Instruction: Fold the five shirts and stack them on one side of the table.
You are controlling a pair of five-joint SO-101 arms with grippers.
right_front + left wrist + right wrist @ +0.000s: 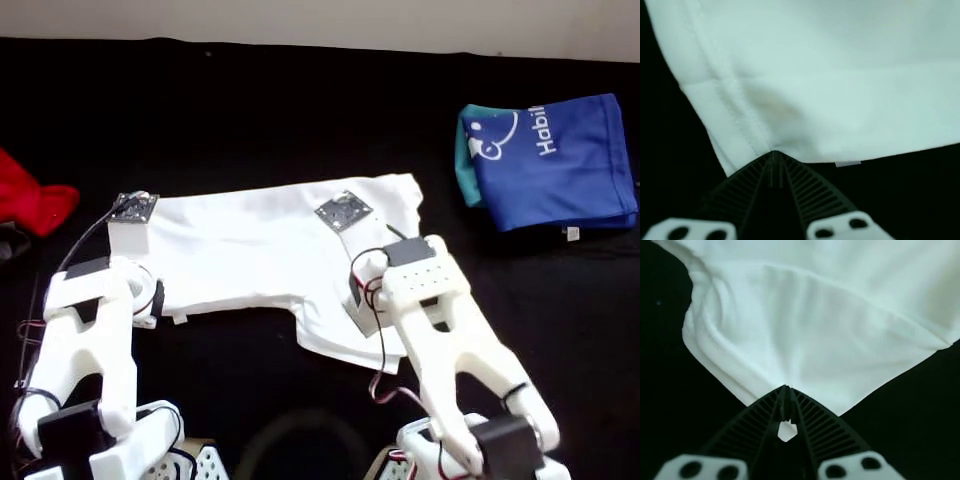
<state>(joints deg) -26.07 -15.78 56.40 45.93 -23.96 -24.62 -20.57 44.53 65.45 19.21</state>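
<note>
My left pincer (774, 157) is clenched on the white shirt (250, 250). Its two dark fingers (805, 185) meet right at the shirt's stitched edge, and the cloth is pinched between the tips. A sewn seam (725, 95) runs along the cloth just ahead of this pincer. A little white tag (847, 163) sticks out from the shirt's edge close by, off to one side.

My right pincer (785, 392) is clenched too, and it is grasping a corner of the same white shirt. A small bit of white cloth peeks out between its fingers. The cloth ahead of it bunches up in soft folds.

The white shirt lies spread out on the black bench (250, 100), stretched between my two pincers. The left pincer has the shirt's left end. The right pincer has it closer to the right end, and some cloth goes on past it.

Well off to the right of my right pincer and farther from me, a folded blue shirt (560, 160) lies on the bench. It sits on top of a teal shirt (463, 165), which shows along one side.

Off to the left of my left pincer, apart from it, a red shirt (30, 200) lies in a heap at the bench's edge.
</note>
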